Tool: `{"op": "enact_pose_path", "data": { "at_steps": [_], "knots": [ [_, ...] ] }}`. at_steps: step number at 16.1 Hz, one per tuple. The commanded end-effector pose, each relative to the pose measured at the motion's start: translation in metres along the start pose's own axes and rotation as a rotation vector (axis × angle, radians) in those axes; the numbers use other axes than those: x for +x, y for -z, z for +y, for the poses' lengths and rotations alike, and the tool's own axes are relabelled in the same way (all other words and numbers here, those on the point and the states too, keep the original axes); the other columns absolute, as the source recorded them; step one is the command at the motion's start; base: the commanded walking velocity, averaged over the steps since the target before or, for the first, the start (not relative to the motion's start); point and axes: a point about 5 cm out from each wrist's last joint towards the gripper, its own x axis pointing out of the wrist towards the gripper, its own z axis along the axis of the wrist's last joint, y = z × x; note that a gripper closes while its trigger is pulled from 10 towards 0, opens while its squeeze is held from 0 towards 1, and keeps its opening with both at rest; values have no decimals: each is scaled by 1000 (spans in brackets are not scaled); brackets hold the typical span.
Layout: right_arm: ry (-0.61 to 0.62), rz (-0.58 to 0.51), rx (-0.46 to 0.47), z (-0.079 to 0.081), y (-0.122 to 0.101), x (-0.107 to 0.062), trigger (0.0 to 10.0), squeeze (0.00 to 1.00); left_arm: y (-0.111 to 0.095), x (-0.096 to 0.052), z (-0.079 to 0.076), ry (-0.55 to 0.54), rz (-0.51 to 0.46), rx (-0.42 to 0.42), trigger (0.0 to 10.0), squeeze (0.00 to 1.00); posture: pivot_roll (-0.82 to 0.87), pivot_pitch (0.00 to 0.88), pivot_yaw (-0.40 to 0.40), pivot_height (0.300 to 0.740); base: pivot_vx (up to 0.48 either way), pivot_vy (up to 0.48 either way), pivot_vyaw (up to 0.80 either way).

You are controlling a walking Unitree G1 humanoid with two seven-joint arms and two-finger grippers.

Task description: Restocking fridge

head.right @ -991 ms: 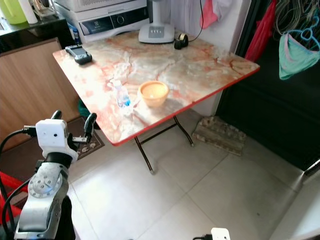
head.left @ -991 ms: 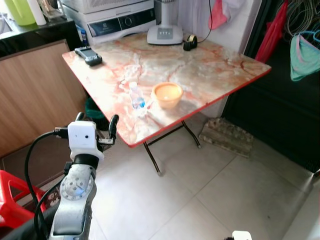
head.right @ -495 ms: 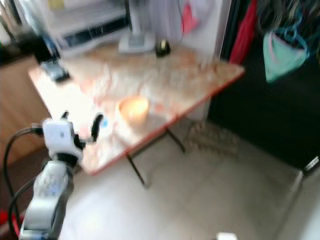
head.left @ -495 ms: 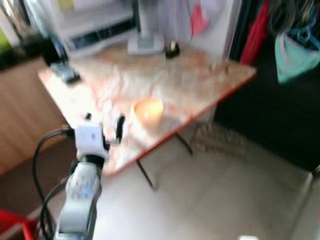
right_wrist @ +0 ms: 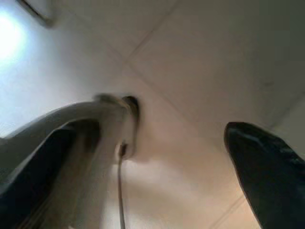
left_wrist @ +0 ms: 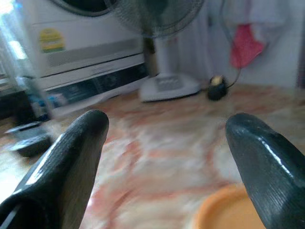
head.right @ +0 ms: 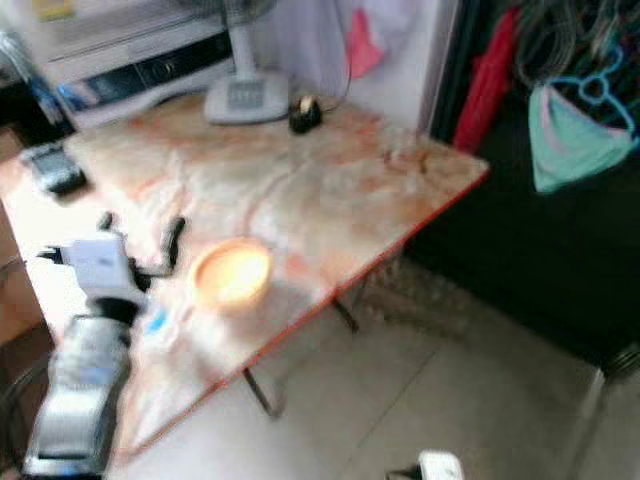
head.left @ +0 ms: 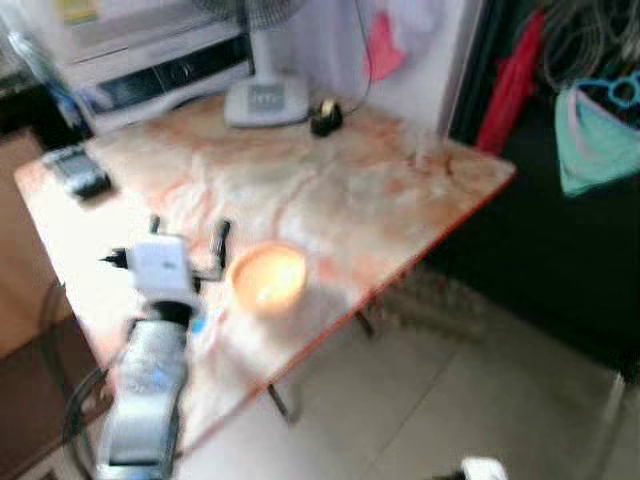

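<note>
My left gripper (head.left: 187,238) is raised over the marble-patterned table (head.left: 400,190), open and holding nothing, just left of an orange bowl (head.left: 268,278). A small water bottle with a blue label (head.left: 197,322) is mostly hidden behind the wrist. In the left wrist view the two black fingers (left_wrist: 64,162) stand wide apart, with the bowl's rim (left_wrist: 224,210) low beside one of them. My right gripper (right_wrist: 143,181) hangs low over the tiled floor, open. The head views are blurred.
At the table's far side stand a fan base (head.left: 265,100) and a small black object (head.left: 325,118); a dark handset (head.left: 75,172) lies at the left. A white appliance (head.left: 150,60) sits behind. Clothes (head.left: 595,130) hang at the right over a dark opening.
The camera has moved closer to the table. My left gripper now reaches over the tabletop beside the bowl, and its wrist covers most of the bottle.
</note>
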Motion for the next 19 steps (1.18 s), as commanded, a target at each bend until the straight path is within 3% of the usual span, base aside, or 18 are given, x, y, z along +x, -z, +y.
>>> {"op": "enact_pose_path", "data": {
  "at_steps": [1,5,12,14,18,19],
  "knots": [
    [-17,12,8,7,3,1,10000,0,-8,0,11,-40,-41,42,10000,0,20,81,20,740,0,0,0],
    [-22,8,-11,7,2,1,10000,0,-14,-1,12,-55,-49,40,10000,0,33,92,17,740,0,0,0],
    [-28,8,-12,10,3,1,10000,0,-20,0,9,-32,-59,38,10000,0,45,96,21,740,0,0,800],
    [-28,10,-12,10,4,1,10000,0,-25,3,-1,67,-50,9,10000,0,45,96,21,740,0,0,800],
    [-28,10,8,11,4,1,10000,0,-30,2,-19,216,-6,-78,10000,0,57,97,21,740,0,0,0],
    [-29,10,9,11,4,1,10000,0,-33,1,-27,296,13,-112,10000,0,62,95,19,740,0,0,0]
  ]
}}
